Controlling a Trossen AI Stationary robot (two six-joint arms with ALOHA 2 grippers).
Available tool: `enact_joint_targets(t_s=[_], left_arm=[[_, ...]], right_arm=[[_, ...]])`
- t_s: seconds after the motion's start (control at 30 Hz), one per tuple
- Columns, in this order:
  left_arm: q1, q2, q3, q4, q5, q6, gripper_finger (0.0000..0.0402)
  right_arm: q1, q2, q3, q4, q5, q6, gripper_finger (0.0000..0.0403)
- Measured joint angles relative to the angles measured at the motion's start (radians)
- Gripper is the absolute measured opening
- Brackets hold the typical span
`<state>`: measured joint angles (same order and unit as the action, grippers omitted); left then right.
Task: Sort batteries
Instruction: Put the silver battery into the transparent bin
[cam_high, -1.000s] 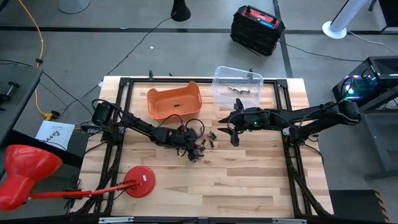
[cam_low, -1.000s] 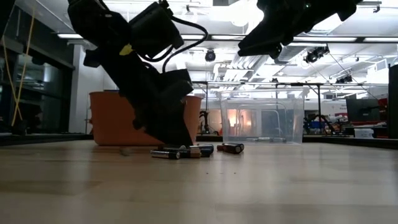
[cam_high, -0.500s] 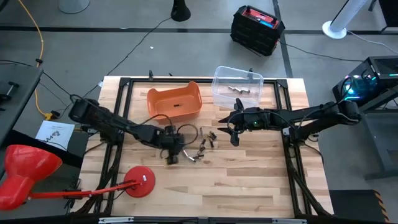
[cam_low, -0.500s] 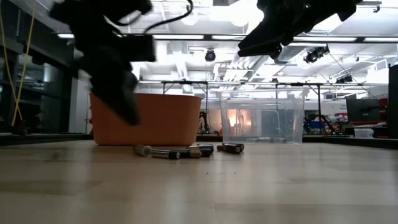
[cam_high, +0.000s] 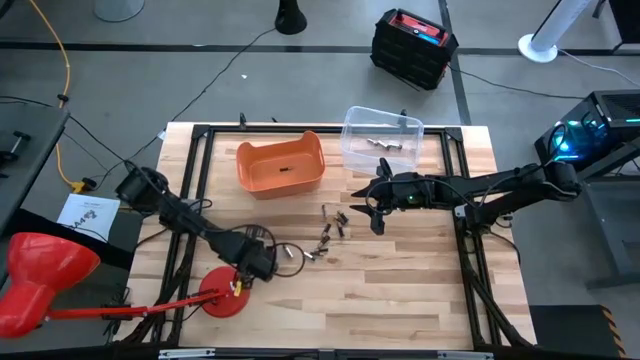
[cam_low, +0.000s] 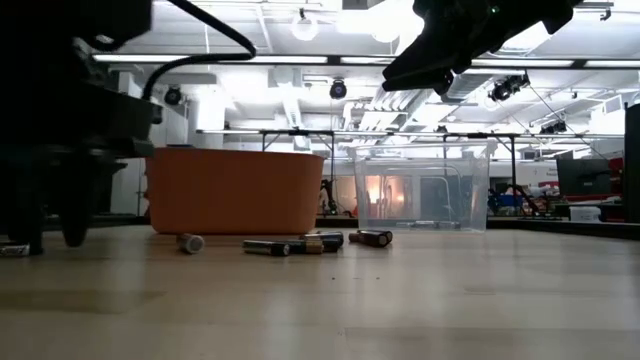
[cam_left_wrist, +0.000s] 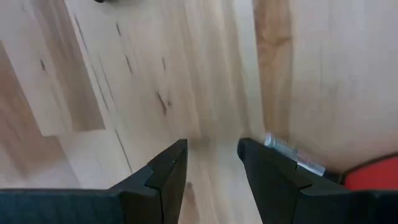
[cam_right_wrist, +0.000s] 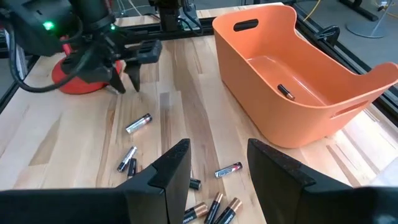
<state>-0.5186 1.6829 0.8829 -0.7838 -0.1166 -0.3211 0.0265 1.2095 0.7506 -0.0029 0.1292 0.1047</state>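
High view: the left gripper (cam_high: 243, 283) sits low over the pale wooden table (cam_high: 400, 300), beside the round red disc base (cam_high: 222, 292) of a red lamp. The right gripper (cam_high: 364, 207) hangs above the table's middle, near the clear plastic rectangular bin (cam_high: 381, 139). Small cylindrical batteries (cam_high: 328, 232) lie scattered on the wood between the 2 grippers, in front of the orange plastic tub (cam_high: 281, 163). More cells rest inside the clear bin.

Low view: the left gripper (cam_low: 45, 215) stands just above the tabletop, right by one battery and apart from the others (cam_low: 300, 243), which lie in a loose row before the orange tub (cam_low: 235, 190) and the clear bin (cam_low: 422, 190).

Left wrist view: the 2 dark fingers (cam_left_wrist: 165, 171) stand parted with bare wood between them, holding nothing.

Right wrist view: the right gripper (cam_right_wrist: 214, 168) is spread apart and empty above the loose batteries (cam_right_wrist: 138, 123). 1 cell lies inside the orange tub (cam_right_wrist: 298, 81), and the left gripper (cam_right_wrist: 127, 65) shows farther off, also empty.
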Motion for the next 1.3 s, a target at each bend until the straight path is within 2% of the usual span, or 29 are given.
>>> enact_joint_targets(t_s=[0.2,0.37,0.5,0.67,1.03,1.13,1.3], left_arm=[[-0.012,-0.016,0.016,-0.040,0.047,-0.069,0.0154],[-0.003,-0.019,0.106,-0.118,-0.061,-0.118,0.0154],[-0.010,-0.019,0.145,-0.091,-0.035,-0.090,0.0154],[-0.054,-0.019,0.142,-0.091,0.056,-0.104,0.0154],[-0.107,0.008,0.082,0.004,0.045,-0.184,0.0154],[-0.095,0.019,0.080,0.001,0.035,-0.252,0.0154],[-0.058,0.020,0.080,0.003,0.022,-0.451,0.0154]], right_arm=[[0.000,0.000,0.000,0.003,0.001,0.000,0.0154],[0.000,0.001,0.000,0.005,0.016,0.000,0.0154],[0.000,0.001,0.000,0.000,0.021,0.001,0.0154],[0.000,0.001,0.000,-0.012,0.023,0.000,0.0154],[0.000,0.001,0.000,-0.016,0.023,0.001,0.0154],[0.000,0.001,0.000,-0.016,0.023,0.000,0.0154],[0.000,0.002,0.000,-0.016,0.023,0.001,0.0154]])
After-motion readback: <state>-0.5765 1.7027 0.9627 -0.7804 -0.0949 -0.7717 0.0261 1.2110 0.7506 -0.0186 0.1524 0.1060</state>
